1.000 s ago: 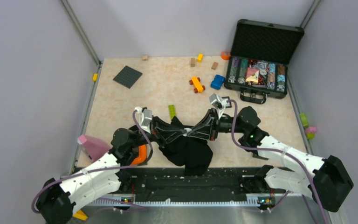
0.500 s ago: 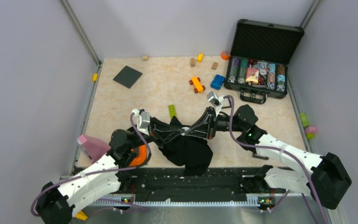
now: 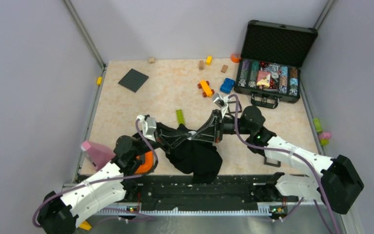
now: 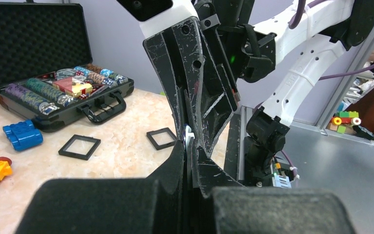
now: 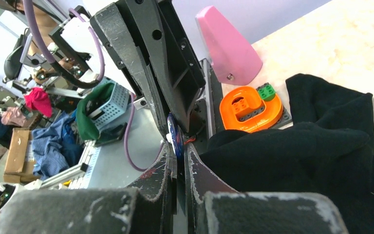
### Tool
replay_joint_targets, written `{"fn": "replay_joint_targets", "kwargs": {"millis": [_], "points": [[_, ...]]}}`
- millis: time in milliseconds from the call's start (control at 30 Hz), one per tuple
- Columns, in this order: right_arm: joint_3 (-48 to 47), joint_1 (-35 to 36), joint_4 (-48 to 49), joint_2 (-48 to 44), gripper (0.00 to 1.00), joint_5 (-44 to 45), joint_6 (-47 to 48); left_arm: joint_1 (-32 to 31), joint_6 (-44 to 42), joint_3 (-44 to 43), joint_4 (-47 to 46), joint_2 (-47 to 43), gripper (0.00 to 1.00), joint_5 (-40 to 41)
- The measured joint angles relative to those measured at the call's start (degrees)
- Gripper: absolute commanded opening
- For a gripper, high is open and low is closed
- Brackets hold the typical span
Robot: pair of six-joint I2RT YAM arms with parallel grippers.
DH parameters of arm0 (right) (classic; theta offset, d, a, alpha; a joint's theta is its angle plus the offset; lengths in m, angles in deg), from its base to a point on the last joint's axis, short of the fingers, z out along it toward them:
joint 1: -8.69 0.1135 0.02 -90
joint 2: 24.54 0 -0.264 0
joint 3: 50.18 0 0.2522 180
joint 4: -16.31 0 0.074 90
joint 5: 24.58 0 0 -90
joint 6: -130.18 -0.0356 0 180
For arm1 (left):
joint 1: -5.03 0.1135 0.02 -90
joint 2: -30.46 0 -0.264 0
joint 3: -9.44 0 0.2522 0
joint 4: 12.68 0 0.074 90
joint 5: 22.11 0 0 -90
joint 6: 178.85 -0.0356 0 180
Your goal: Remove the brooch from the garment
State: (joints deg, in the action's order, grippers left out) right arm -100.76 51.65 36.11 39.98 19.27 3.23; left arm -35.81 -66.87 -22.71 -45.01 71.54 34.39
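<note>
The black garment (image 3: 195, 158) lies bunched at the table's near edge and fills the right of the right wrist view (image 5: 311, 161). My left gripper (image 3: 188, 138) and right gripper (image 3: 198, 136) meet tip to tip well above it. The brooch (image 3: 193, 133) is a small white disc pinched between them. In the left wrist view my left gripper (image 4: 189, 146) is shut on the disc's white edge (image 4: 189, 135). In the right wrist view my right gripper (image 5: 177, 148) is shut on the same disc (image 5: 176, 136), seen edge-on with a bluish face.
An open black case of poker chips (image 3: 272, 78) stands at the back right. Toy bricks, a green brick (image 3: 179, 116) and a dark baseplate (image 3: 133, 79) lie behind. An orange ring (image 3: 147, 162) and a pink wedge (image 3: 95, 152) sit near left. Black square frames (image 4: 80, 146) lie on the table.
My right wrist has swung a little left and toward the back. My left arm has edged left. Both grippers have stayed closed together over the garment.
</note>
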Motion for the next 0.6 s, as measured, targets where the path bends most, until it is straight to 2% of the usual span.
{"fn": "replay_joint_targets", "kwargs": {"millis": [367,600], "points": [[-4.96,-0.31,-13.99,0.98,0.0,-1.09,5.49,0.7,-0.07,-0.46,0.52,3.17,0.0,-0.63],[-4.35,-0.26,-12.22,1.57,0.0,-0.48,2.08,0.7,-1.4,-0.42,1.38,2.27,0.0,-0.46]]}}
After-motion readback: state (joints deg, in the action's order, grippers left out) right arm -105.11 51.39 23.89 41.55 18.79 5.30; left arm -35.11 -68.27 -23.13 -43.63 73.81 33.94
